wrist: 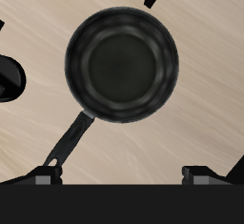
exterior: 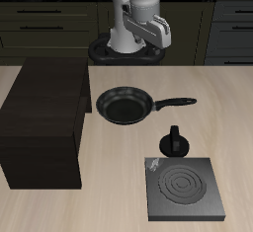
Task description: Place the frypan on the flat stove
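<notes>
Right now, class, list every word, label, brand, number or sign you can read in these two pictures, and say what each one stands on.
None: no readable text shows in either view.
The frypan is plain black, no brand.
The flat stove bears only dark grey ring marks; the small mark by its knob is too small to read.
The dark cabinet and the small black stove knob show no label.
</notes>
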You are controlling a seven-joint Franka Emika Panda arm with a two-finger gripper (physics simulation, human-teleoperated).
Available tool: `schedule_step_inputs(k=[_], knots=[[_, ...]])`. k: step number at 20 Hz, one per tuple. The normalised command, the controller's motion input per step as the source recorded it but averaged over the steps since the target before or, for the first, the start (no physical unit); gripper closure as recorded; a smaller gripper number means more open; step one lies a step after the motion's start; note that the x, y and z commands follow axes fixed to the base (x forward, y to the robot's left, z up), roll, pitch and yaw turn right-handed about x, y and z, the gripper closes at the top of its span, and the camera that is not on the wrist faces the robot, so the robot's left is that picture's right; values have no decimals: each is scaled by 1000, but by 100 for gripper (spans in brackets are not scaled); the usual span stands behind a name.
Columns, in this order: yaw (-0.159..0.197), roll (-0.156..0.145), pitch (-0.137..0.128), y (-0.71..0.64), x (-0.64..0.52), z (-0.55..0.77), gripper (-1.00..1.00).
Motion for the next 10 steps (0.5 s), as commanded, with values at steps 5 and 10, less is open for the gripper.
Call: schedule_step_inputs(k=[5, 10], knots=[[-117, 10, 52, 58, 1, -213, -100], [-118, 42, -10, 69, -183, -121, -100]])
